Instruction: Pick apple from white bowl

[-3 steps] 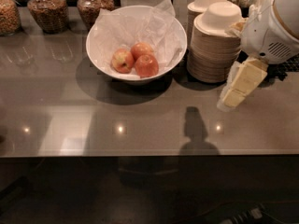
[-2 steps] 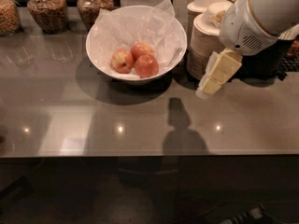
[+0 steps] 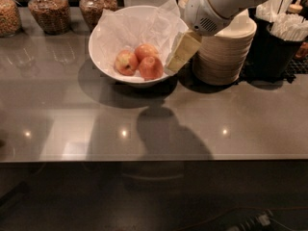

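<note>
The white bowl stands at the back middle of the grey counter, lined with crinkled white paper. Three apples lie in it. The apple, the reddest one, is at the front right of the group. One with a yellow patch lies to its left and a paler one behind it. My gripper, cream-coloured, hangs from the white arm. It is tilted down to the left at the bowl's right rim, just right of the apple and not touching it.
A stack of small off-white disposable bowls stands just right of the white bowl, under the arm. Glass jars line the back left. A black holder with white straws is at the far right. The counter's front edge runs across the picture.
The arm has swung left from over the stacked bowls. The gripper has moved from right of the stack to the white bowl's right rim. The apples have not moved.
</note>
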`<action>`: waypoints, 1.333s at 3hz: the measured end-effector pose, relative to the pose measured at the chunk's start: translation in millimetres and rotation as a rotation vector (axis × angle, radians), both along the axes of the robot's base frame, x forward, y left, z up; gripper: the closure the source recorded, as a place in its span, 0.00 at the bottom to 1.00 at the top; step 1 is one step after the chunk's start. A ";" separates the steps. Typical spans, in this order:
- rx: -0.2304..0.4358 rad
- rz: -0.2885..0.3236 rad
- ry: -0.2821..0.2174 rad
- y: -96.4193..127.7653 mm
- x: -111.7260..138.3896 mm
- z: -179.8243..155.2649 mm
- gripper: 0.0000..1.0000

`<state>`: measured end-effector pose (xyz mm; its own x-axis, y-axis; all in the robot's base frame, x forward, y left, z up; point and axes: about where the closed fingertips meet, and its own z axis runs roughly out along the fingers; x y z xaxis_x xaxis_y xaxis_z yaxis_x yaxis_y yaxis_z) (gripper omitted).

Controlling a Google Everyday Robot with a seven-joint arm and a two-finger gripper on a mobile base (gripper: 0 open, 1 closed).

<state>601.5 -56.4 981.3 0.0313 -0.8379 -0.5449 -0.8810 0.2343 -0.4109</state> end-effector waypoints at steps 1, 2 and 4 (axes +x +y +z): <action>0.000 0.000 0.000 0.0 0.0 0.0 0.00; 0.009 -0.008 -0.014 3.2 1.7 -0.2 0.00; 0.052 -0.022 -0.038 30.6 29.6 -16.6 0.00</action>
<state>631.2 -25.8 964.7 0.0350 -0.8090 -0.5868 -0.8593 0.2754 -0.4310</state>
